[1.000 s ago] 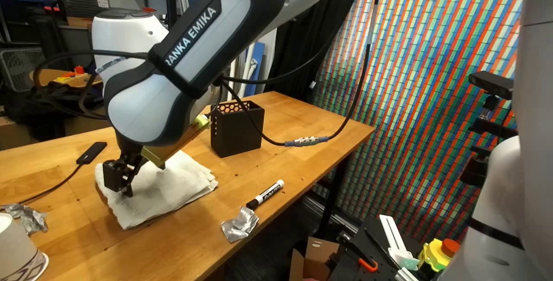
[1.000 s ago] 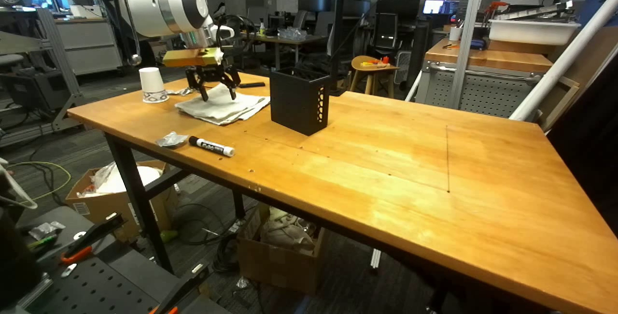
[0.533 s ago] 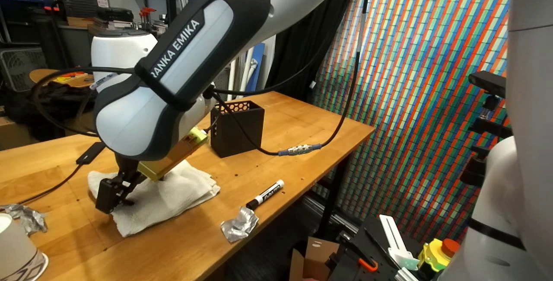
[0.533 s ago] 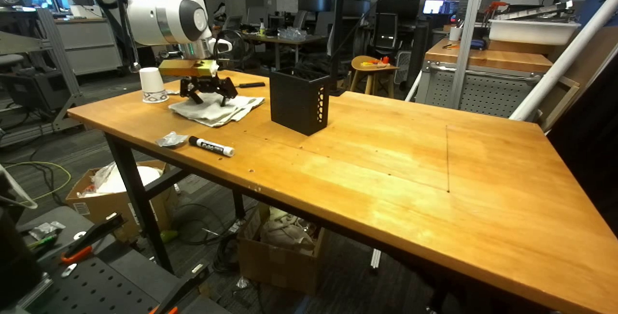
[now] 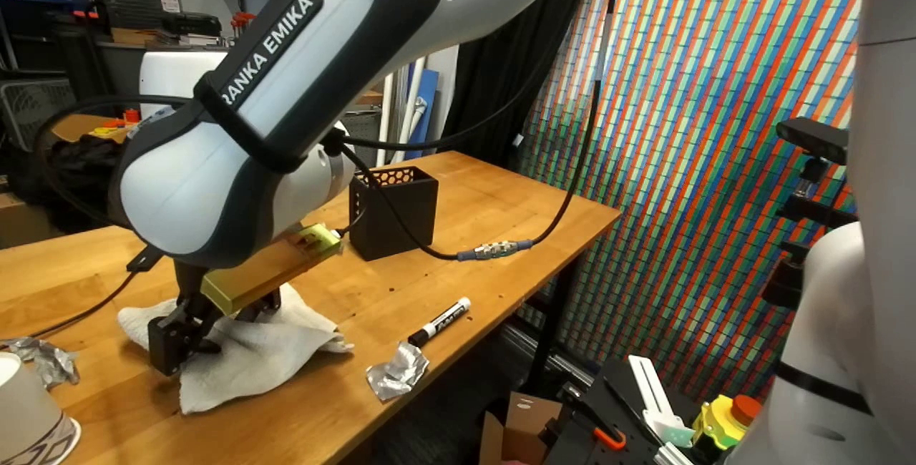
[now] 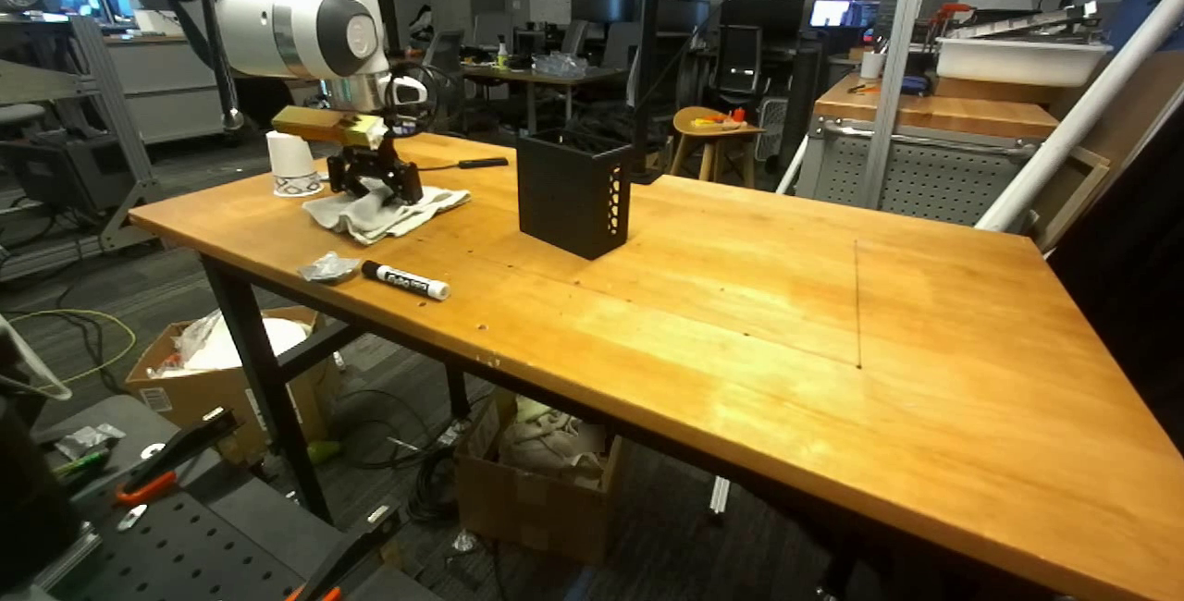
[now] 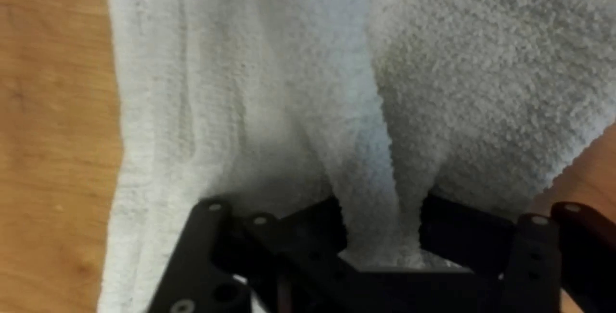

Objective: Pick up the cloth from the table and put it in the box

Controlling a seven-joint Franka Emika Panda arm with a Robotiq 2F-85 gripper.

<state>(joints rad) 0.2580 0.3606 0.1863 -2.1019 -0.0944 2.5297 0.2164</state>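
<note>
Clenched on the cloth point(image 7: 231, 86), pinching 1 bunched fold in the claw point(image 7: 383, 228) per wrist view. Otherwise lying loose on the counter point(image 6: 786, 351), toward the short edge by the cup point(image 6: 292, 165), apart from the box point(image 6: 573, 199).

Could slip out on lifting, from gripping maybe just part of the layers. Could hang up on the box rim and end up draped outside, from looking wider than the mouth. Could shove or tip the box with trailing corners, if carried too low. Could drag the corded black adapter point(image 6: 483, 163) nearby, or bump the cup, if swung toward that short edge.

Edges: tight along the long edge beside the crumpled foil point(image 6: 329, 266) and marker point(image 6: 405, 279); don't sweep low there or risk rolling the marker off. More room past the box, toward the opposite short edge. Suggest going straight up above rim height, then across. Can't tell the fill of the box from here.
</note>
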